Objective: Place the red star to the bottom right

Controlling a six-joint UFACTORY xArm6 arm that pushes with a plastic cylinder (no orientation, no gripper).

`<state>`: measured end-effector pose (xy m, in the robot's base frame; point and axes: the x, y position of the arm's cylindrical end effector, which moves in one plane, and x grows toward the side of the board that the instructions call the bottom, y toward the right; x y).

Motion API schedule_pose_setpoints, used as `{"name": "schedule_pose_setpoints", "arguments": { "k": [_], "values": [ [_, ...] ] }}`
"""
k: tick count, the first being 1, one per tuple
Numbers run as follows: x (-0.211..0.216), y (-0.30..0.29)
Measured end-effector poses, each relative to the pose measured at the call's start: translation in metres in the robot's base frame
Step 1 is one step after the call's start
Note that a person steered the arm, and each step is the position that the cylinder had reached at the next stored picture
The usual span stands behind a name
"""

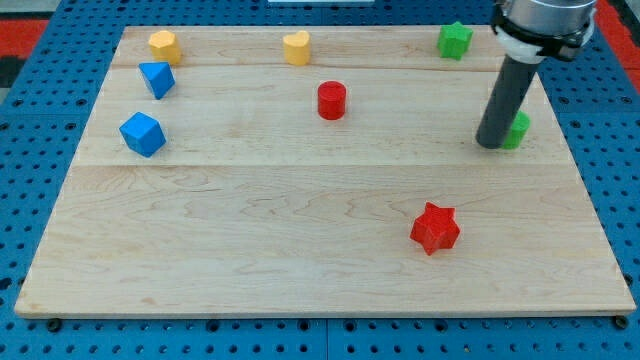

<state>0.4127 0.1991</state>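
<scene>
The red star (435,228) lies on the wooden board (300,220), right of centre and toward the view's bottom. My tip (492,143) rests on the board at the view's right, up and to the right of the red star and well apart from it. The tip stands directly left of a green block (518,130), which the rod partly hides; whether they touch I cannot tell.
A red cylinder (331,100) sits at upper centre. A green star (454,40) is at the top right. A yellow heart-like block (296,47) and a yellow block (164,46) lie along the top. Two blue blocks (156,79) (142,134) sit at left.
</scene>
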Motion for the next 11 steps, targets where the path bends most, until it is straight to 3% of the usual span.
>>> {"name": "schedule_pose_setpoints", "arguments": {
  "k": [1, 3, 5, 7, 8, 11],
  "values": [
    [0.027, -0.068],
    [0.082, -0.108],
    [0.125, -0.09],
    [0.143, -0.02],
    [0.126, -0.031],
    [-0.029, -0.054]
  ]
}}
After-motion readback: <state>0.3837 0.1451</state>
